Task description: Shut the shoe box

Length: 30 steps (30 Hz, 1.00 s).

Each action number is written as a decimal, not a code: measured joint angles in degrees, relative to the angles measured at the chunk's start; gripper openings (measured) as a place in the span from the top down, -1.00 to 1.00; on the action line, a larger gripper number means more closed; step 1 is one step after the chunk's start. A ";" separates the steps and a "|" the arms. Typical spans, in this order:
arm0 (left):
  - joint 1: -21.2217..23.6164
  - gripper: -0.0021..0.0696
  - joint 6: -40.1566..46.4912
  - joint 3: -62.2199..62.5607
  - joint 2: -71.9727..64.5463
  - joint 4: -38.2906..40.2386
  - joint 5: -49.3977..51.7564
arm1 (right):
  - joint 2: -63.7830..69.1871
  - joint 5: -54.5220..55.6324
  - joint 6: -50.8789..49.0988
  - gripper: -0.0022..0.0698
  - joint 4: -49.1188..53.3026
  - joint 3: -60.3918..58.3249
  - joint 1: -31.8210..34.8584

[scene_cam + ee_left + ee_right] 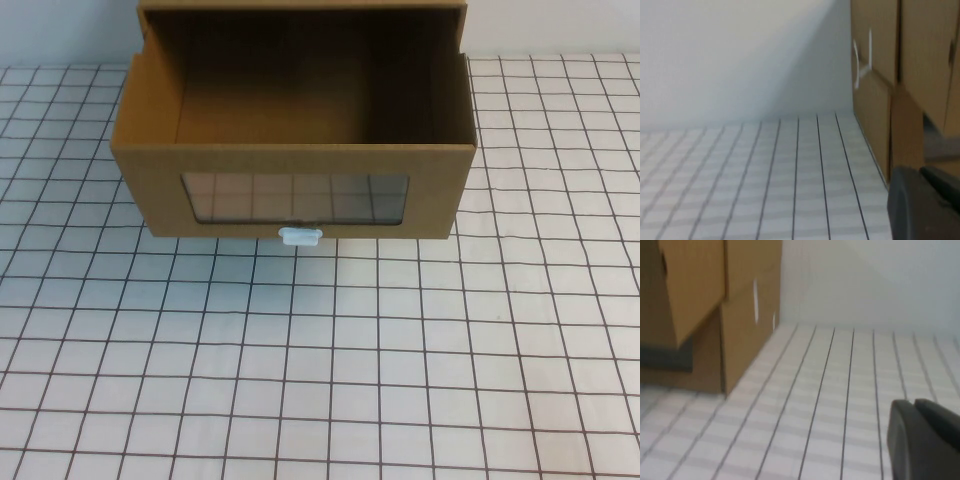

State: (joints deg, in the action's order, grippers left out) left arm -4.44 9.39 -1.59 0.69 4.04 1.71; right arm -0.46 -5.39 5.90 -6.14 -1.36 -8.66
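The shoe box [300, 150] is brown cardboard and stands at the back middle of the table. Its drawer is pulled out toward me and shows an empty inside. The drawer front has a clear window [295, 197] with a small white pull tab [300, 236] just under it. Neither arm shows in the high view. In the left wrist view my left gripper [920, 172] is low by the box's side [875, 105], its dark fingers pressed together on nothing. In the right wrist view my right gripper [914, 402] is shut and empty, apart from the box's other side [747, 315].
The table [320, 380] is covered with a white cloth with a dark grid. A pale wall [560, 25] runs behind the box. Bare cloth lies in front of the box and on both sides of it.
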 joint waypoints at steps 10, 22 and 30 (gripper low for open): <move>0.00 0.95 -0.04 0.00 0.00 0.38 -23.61 | 0.00 38.95 0.00 0.98 0.00 0.00 0.00; 0.00 0.95 -0.13 0.00 0.00 0.38 -25.88 | -0.33 51.03 -0.09 0.98 -0.50 0.00 0.00; 0.00 0.95 -5.28 0.00 0.00 0.47 -44.45 | -0.33 57.64 -0.23 0.98 -0.59 2.03 0.00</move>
State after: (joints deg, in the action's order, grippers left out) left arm -4.44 4.11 -1.59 0.69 4.51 -42.75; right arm -0.79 52.24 5.67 -6.73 0.67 -8.66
